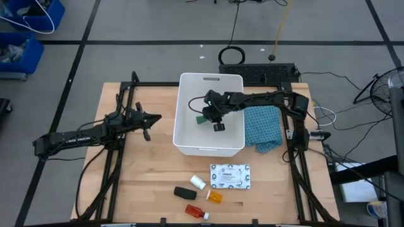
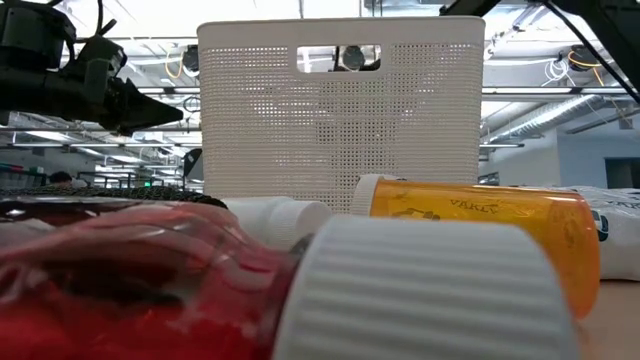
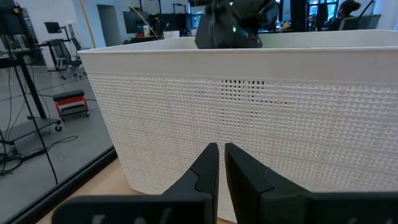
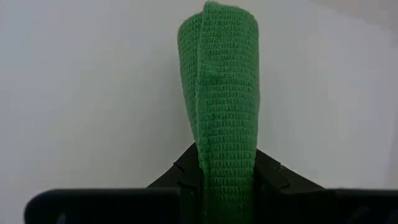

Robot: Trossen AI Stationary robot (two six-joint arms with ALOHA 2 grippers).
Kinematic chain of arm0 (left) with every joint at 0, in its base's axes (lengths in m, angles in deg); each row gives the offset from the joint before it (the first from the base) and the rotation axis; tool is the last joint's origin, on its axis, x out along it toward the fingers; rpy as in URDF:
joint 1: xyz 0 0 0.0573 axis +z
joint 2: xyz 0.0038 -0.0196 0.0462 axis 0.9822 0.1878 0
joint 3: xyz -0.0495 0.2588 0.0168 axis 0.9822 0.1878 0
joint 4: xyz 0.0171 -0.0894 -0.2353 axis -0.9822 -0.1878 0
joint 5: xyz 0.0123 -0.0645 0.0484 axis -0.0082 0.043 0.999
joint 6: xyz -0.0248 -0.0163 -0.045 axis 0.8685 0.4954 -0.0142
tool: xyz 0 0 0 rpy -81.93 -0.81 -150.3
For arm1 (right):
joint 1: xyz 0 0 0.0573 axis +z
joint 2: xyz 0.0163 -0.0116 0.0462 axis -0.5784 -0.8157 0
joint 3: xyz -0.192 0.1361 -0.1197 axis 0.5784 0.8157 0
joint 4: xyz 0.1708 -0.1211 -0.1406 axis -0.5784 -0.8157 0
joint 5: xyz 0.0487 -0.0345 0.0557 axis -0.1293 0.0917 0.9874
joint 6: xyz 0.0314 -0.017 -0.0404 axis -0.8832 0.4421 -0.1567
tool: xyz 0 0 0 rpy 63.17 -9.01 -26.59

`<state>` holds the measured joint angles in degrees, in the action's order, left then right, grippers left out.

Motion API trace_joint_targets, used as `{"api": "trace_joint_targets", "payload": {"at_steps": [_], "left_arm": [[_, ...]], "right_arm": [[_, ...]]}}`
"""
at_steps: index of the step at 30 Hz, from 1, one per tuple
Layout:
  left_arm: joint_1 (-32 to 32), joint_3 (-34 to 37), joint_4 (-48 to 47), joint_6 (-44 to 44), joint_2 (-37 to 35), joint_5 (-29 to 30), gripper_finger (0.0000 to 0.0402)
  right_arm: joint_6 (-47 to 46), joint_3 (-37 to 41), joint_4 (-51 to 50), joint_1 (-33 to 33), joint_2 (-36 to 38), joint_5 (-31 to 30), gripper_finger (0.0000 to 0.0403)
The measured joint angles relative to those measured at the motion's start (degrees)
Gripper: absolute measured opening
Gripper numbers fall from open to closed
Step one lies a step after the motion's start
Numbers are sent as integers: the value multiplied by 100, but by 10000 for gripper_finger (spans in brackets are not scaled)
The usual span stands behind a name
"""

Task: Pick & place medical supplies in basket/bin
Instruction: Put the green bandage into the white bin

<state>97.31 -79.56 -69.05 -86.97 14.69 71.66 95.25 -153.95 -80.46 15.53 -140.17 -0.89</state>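
The left gripper (image 1: 153, 118) hovers left of the white tub (image 1: 185, 107), its fingers closed and empty; inside the tub, the right gripper (image 1: 203, 117) clamps the green roll (image 4: 219, 99); in front lie the black oblong (image 1: 183, 192), red bottle (image 1: 196, 210), orange vial (image 1: 214, 197) and white packet (image 1: 230, 176).

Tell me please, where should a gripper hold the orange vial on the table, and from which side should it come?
Grip the orange vial across the middle of its round body, coming straight down from above. It lies on its side on the bare table, so the curved flanks are free for the fingers. Approach carefully: the small white cylinder and the red bottle lie close by.
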Motion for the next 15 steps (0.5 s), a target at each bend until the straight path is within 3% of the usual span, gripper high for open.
{"api": "trace_joint_targets", "payload": {"at_steps": [6, 15], "left_arm": [[0, 0, 0, 17, 0, -7, 33], [0, 0, 7, -4, 1, -44, 33]], "right_arm": [[-71, 2, -160, 2, -4, -23, 84], [-477, 3, -76, 2, 228, -56, 188]]}}
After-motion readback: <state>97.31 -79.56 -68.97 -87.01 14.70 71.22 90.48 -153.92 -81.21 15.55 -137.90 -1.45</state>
